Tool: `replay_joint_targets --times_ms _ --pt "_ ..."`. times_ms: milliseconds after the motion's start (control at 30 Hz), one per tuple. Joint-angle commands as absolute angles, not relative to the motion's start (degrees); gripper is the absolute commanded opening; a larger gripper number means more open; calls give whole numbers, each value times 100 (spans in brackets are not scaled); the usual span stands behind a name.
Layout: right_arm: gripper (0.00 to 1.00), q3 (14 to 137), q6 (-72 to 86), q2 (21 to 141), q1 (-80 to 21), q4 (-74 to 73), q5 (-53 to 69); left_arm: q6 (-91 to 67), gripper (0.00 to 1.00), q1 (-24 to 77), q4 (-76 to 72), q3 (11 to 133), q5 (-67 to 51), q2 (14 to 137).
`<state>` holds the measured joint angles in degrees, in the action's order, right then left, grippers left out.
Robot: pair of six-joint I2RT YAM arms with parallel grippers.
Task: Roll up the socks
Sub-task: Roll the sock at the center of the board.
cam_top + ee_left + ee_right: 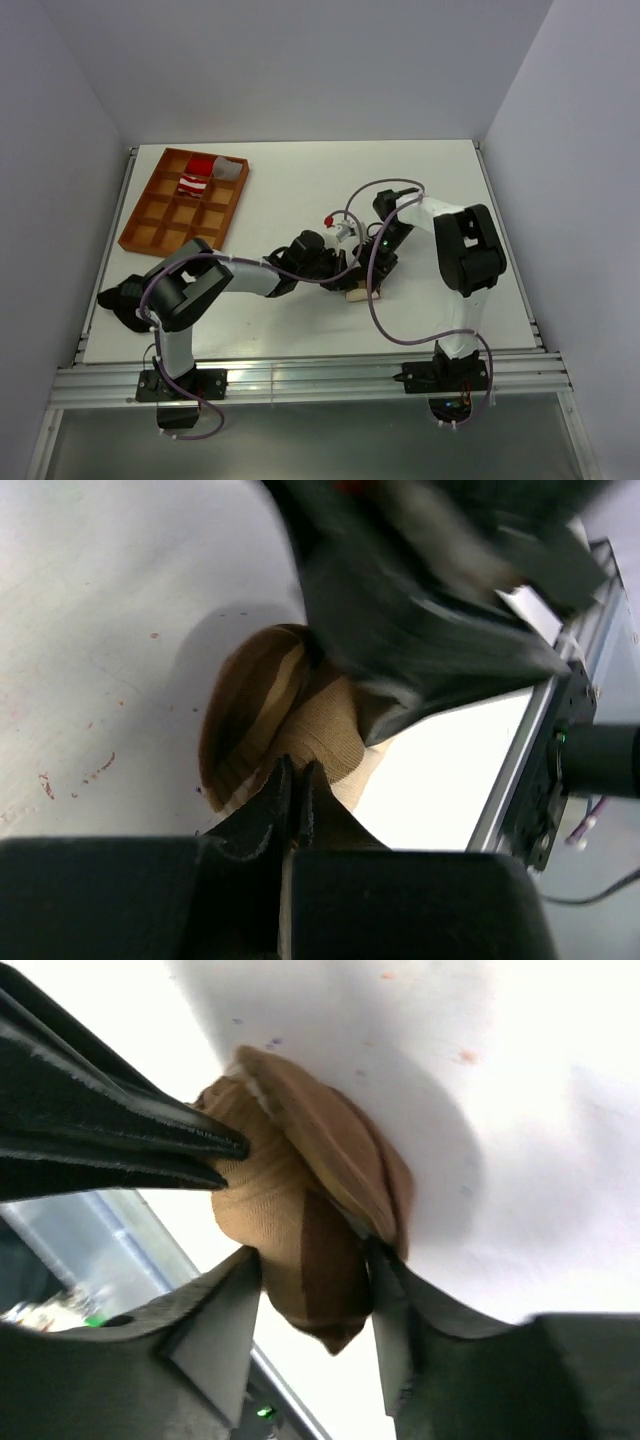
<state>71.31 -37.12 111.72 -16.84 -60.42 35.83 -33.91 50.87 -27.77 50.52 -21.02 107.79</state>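
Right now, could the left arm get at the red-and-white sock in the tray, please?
Probably, though not straight away: the red-and-white sock lies uncovered in the tray on that arm's side, but the left fingers are pinched on the brown-and-tan sock.

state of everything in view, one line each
left tool: shut, pinching the brown-and-tan sock
right tool: opening around that sock, one finger each side
brown-and-tan sock: bunched up, held by the left tool
red-and-white sock: bundled, lying at the far end of the tray
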Motion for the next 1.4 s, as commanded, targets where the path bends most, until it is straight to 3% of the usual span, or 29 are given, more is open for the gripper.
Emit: replay_joint_targets --times_ms 0,700,1133,1367 --pt "54 6962 -3595 10557 -1661 -4914 3015 -3752 0 5273 -1285 5238 -1538 11144" --pt "60 5784 -3630 8262 -1020 -4210 3032 -4931 0 5238 369 6267 -1854 11883" --pt "59 4439 -5648 6883 -676 -4183 3313 -4597 0 4887 738 6556 -2707 12331" --pt "68 3876 -6416 6091 -895 -3877 3270 -4281 0 4755 1274 6934 -2751 12506"
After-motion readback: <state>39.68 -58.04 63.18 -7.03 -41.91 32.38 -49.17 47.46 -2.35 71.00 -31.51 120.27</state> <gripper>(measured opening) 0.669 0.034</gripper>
